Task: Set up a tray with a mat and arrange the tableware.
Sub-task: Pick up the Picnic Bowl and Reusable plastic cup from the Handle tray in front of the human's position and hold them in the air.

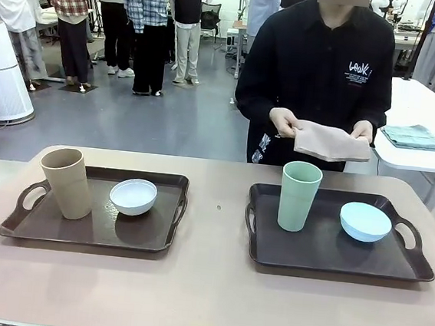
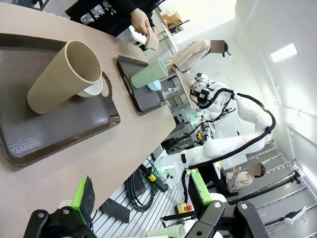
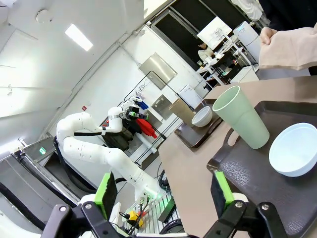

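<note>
Left claw [image 2: 139, 177] and right claw [image 3: 161, 176] gape wide, empty; pale green cup [image 1: 299, 195] stands just left of the light blue bowl [image 1: 365, 221]

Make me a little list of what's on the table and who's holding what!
Left tray: tan cup and white bowl, both upright, side by side
Right tray: pale green cup and light blue bowl, both upright
Person: stands at the far side of the table, holding a folded beige mat
Left tool: open, holding nothing
Right tool: open, holding nothing
</note>
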`<state>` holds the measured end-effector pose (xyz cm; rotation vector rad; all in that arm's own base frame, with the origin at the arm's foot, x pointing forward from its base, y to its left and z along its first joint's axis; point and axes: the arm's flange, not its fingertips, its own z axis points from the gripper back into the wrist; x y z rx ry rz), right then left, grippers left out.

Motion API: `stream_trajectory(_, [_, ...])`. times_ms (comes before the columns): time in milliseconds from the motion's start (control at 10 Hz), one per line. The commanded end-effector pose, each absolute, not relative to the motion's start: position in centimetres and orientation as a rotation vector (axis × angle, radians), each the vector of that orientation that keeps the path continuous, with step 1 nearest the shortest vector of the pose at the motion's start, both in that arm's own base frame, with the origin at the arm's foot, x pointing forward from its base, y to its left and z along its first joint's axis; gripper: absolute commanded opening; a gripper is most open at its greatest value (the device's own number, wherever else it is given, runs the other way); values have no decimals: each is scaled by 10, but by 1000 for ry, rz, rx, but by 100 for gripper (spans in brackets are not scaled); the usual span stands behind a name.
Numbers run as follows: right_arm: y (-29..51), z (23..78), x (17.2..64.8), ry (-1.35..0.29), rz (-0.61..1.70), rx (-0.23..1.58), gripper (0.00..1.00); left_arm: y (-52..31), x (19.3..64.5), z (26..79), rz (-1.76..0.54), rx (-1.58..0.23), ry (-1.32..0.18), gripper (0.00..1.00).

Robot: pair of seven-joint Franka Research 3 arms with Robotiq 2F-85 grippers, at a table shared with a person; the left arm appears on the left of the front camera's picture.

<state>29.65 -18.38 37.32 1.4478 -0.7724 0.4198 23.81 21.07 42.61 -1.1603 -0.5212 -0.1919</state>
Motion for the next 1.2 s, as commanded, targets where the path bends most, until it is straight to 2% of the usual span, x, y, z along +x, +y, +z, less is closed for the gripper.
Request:
stream_trajectory(0, [-185,373,297,-784,421,1458,100,208,237,424,-204,-1168,-558,100])
stream_trajectory(400, [-184,373,297,-772,420,1448,100,211,238,426,-192,-1160,-521,100])
stream_trajectory(600, [-193,409,313,-772,441,1174,100,168,253,546,-466,-683,-811,100])
stream_trajectory(800, [-185,441,332,-709,496,980,100,48,281,640,-770,-165,-990,100])
stream_trajectory(900, [-174,454,339,-657,562,804,100,-22,283,681,-931,69,-1072,100])
stream_trajectory(1000, [-163,470,348,-583,632,566,100,-83,281,694,-1078,159,-1100,100])
stream_trajectory(1100, [-146,484,367,-478,740,335,100,-140,285,691,-1240,160,-1052,100])
